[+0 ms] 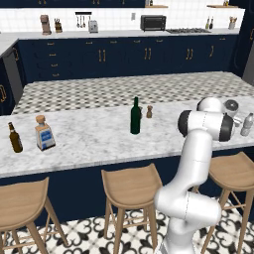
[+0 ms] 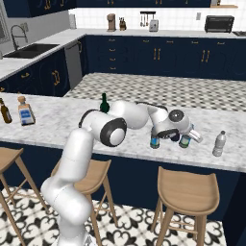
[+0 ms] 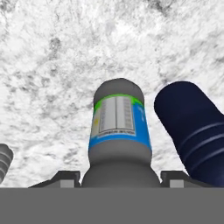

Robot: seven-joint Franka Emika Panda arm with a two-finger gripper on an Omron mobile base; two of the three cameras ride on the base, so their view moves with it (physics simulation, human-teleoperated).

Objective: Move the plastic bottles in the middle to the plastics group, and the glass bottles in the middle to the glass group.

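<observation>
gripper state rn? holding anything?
gripper: shut on the gray can with the blue-green label, low over the marble counter, with the dark-blue bottle next to it.

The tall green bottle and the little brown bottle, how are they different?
The tall dark-green glass wine bottle is much taller than the small brown beer bottle. The green one is dark green with a long thin neck, while the brown one is brown and short. The green one stands mid-counter and the brown one near the left end. Both stand upright on the white marble counter.
</observation>
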